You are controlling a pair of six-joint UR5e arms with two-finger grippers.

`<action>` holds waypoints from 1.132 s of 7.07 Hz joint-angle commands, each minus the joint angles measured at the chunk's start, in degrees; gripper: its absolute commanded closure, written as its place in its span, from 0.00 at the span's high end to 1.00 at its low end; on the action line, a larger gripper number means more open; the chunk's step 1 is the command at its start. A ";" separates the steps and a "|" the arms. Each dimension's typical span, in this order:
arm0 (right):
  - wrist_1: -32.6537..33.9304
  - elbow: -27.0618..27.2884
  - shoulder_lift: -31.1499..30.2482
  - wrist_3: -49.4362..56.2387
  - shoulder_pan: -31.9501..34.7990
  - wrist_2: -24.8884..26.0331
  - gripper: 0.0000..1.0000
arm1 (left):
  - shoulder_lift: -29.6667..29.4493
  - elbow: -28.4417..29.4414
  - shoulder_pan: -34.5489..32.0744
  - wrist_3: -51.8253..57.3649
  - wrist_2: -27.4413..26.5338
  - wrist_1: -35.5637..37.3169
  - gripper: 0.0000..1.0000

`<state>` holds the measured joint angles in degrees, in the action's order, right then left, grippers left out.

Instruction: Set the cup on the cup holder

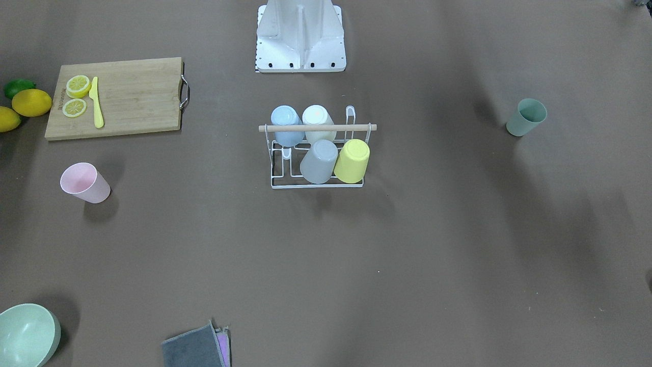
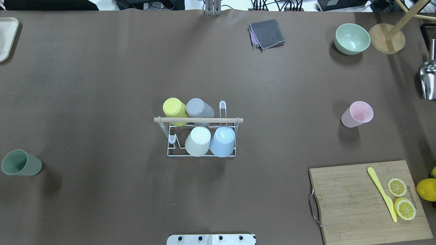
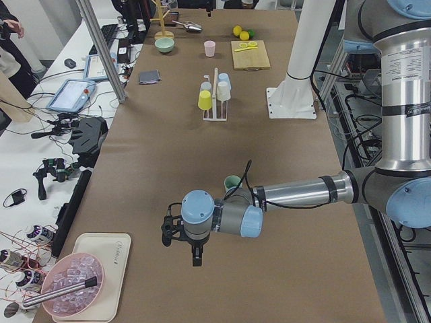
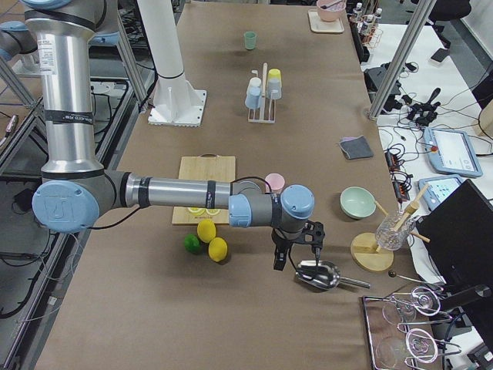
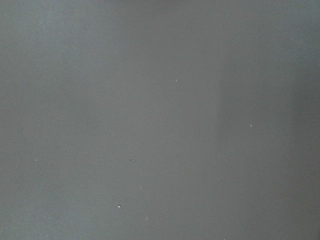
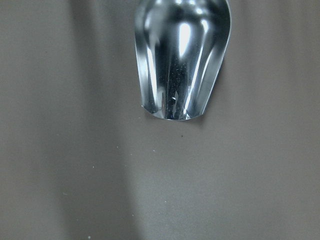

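The white wire cup holder [image 2: 197,120] with a wooden dowel handle stands mid-table, also in the front view [image 1: 316,128]. Yellow [image 2: 173,107], grey [image 2: 199,108], white [image 2: 198,140] and blue [image 2: 223,140] cups sit upside down on it. A green cup [image 2: 21,162] stands upright at the left. A pink cup [image 2: 357,114] stands upright at the right. My left gripper [image 3: 182,242] shows only in the exterior left view, near the green cup [image 3: 232,182]. My right gripper [image 4: 296,250] shows in the exterior right view, over a metal scoop [image 4: 320,275]. The right one is open. I cannot tell whether the left one is open or shut.
A wooden cutting board [image 2: 357,204] with lemon slices [image 2: 396,187] and a yellow knife [image 2: 383,194] lies at the near right, with lemons [image 2: 427,189] beside it. A green bowl [image 2: 352,38], a wooden stand [image 2: 386,42], folded cloths [image 2: 266,33] and the scoop [image 6: 182,55] are further out.
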<state>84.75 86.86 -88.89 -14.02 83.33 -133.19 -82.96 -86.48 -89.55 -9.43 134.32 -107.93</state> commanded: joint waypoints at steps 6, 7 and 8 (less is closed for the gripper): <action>14.20 0.24 13.82 -7.69 -5.18 -1.99 0.96 | -0.18 0.18 -0.01 0.02 0.06 -0.35 0.98; 13.96 -0.02 14.44 -7.69 -6.32 -2.08 0.94 | -0.18 0.09 -0.01 -0.07 0.06 -0.35 0.98; 14.04 0.23 16.10 -7.60 -7.29 -2.25 0.94 | -0.18 0.17 -0.01 0.02 0.06 -0.35 0.98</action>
<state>98.26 87.01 -74.60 -21.65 77.29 -135.25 -83.14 -86.33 -89.56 -9.40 134.39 -108.28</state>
